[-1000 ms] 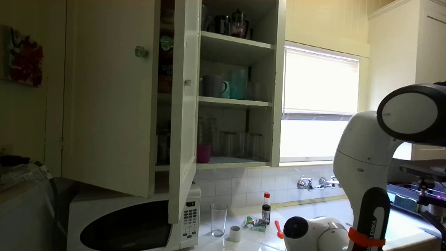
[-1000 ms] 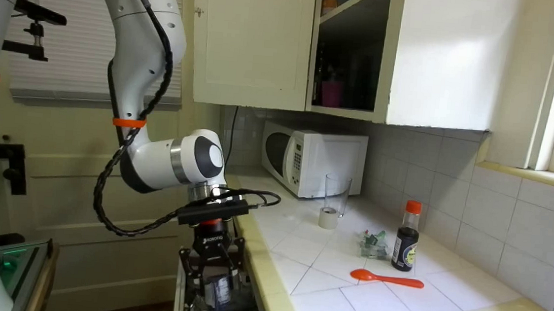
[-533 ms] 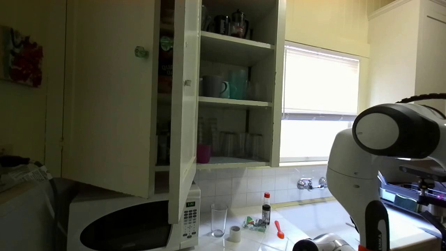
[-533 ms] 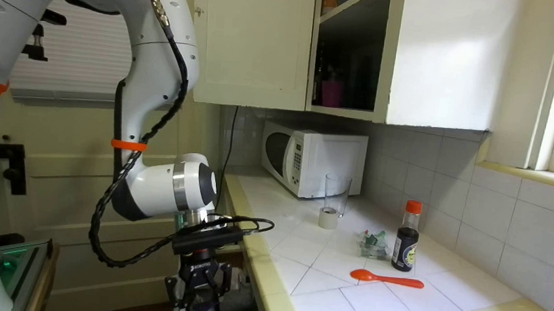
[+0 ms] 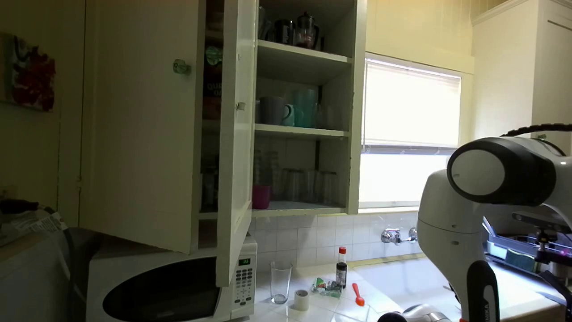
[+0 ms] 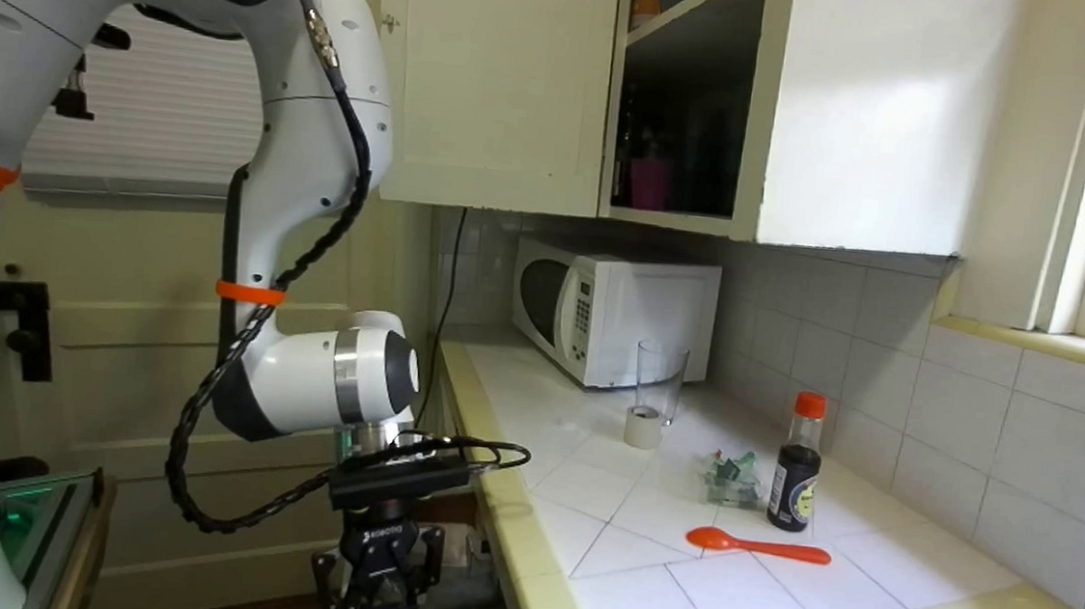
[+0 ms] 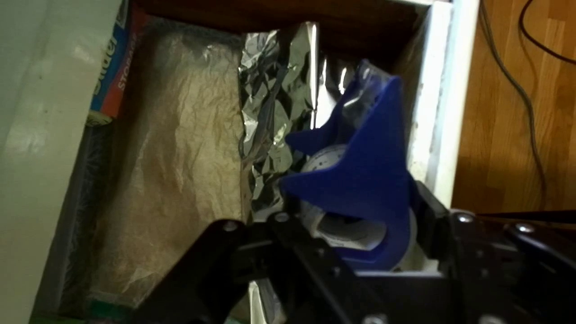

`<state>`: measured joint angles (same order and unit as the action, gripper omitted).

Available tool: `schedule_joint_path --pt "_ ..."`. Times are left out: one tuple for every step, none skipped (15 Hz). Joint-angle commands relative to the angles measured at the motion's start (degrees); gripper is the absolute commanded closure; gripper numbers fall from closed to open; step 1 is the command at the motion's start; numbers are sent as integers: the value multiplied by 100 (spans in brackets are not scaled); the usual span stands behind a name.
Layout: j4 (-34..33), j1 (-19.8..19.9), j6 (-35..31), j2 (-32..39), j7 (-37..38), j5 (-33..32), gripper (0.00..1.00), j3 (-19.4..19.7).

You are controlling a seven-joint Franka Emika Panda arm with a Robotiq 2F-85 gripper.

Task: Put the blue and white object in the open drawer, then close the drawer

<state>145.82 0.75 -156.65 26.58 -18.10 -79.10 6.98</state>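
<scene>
- The white jointed robot arm (image 6: 294,382) is reaching lower in both exterior views than one second ago.
- Its black two-finger hand (image 6: 378,606) is hanging lower in an exterior view, and slightly closer to that view's left edge, than one second ago.
- The hand is clamping one blue-and-white plastic tape dispenser (image 7: 373,184), with one finger standing on each side.
- The dispenser is being held inside the outline of one open, white-edged drawer (image 7: 443,112), near the right-hand wall in the wrist view; that view is not showing whether the dispenser is touching the drawer bottom.
- Drawer contents: one tan, wrinkled packet (image 7: 202,135) under clear film and one blue-and-red printed package (image 7: 118,63) are showing to the left of crumpled silver foil (image 7: 272,108); the number of foil pieces is remaining unclear.
- White tiled surface (image 6: 620,543): one orange plastic spoon (image 6: 756,546), one red-capped bottle of dark liquid (image 6: 794,479), one crumpled green-and-clear plastic wrapper (image 6: 733,481), one off-white tape roll (image 6: 642,429), one clear drinking glass (image 6: 661,377) and one white microwave oven (image 6: 648,318) are resting here.
- These six items are keeping the positions that they were occupying one second ago.
</scene>
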Motion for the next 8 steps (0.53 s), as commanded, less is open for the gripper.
schedule_joint_path --pt "-582 453 189 701 -697 1140 66 -483" --pt "-76 302 253 28 -329 542 66 -333" --pt "-92 343 320 23 -474 676 41 -390" --pt "-71 346 330 -28 -467 655 41 -397" --pt "-72 345 329 -31 -452 642 41 -400" --pt "-72 345 329 -22 -446 639 41 -401" --pt "-75 152 265 -35 -212 526 66 -260" --pt "-146 75 177 -26 164 382 66 -235"
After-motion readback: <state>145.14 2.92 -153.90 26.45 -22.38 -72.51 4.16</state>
